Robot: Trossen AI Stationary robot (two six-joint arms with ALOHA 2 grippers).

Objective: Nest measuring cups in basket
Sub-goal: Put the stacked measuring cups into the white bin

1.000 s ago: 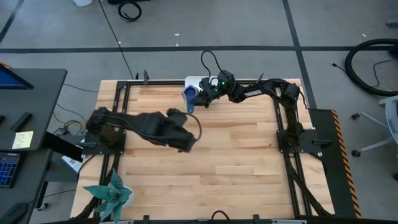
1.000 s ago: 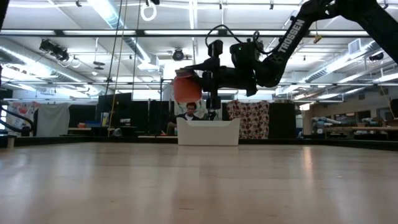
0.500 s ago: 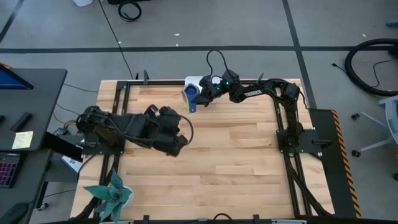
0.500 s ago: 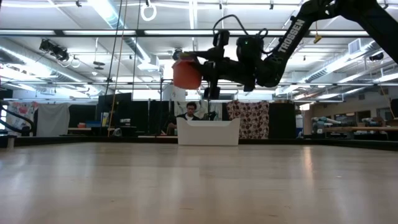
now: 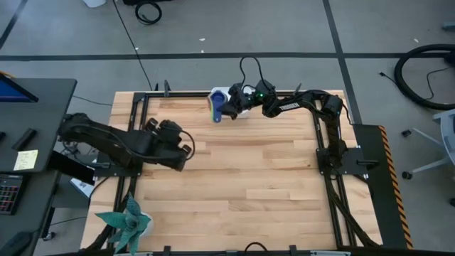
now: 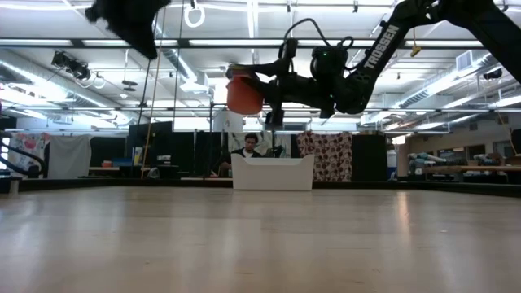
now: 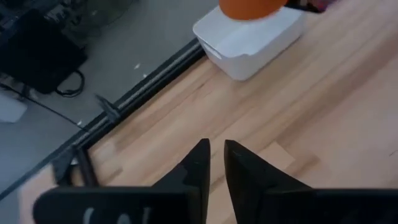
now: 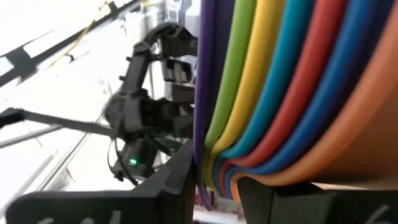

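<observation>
Several measuring cups [image 8: 292, 81] sit nested in one stack, with rims in purple, green, yellow, light blue, red, dark blue and orange. My right gripper [image 5: 229, 105] is shut on the stack. The outer orange cup [image 6: 242, 96] hangs over one end of the white basket [image 6: 273, 173], which stands on its base at the table's far edge [image 5: 220, 92]. My left gripper [image 5: 186, 151] is far off near the table's left side. Its fingers [image 7: 199, 165] are nearly together with nothing between them. My right gripper pinches the stacked handles [image 8: 214, 165] of the nested cups between its two fingers [image 8: 177, 180]. The fingers reach in about level from the table's right side. The stack is lifted clear of the basket, its orange bowl [image 6: 242, 98] out beyond the fingertips.
A black frame rail [image 7: 134, 87] runs along the table's far edge beside the basket [image 7: 249, 43]. A teal plant [image 5: 128, 222] stands at the near left corner. Bare wood [image 5: 263, 185] fills the table's middle and near part. A person [image 6: 250, 146] sits behind the basket in the room beyond.
My left arm has drawn back from the table's middle toward its left edge and has sunk. My right gripper has tipped upward, and the stack of cups has risen a little above the basket.
</observation>
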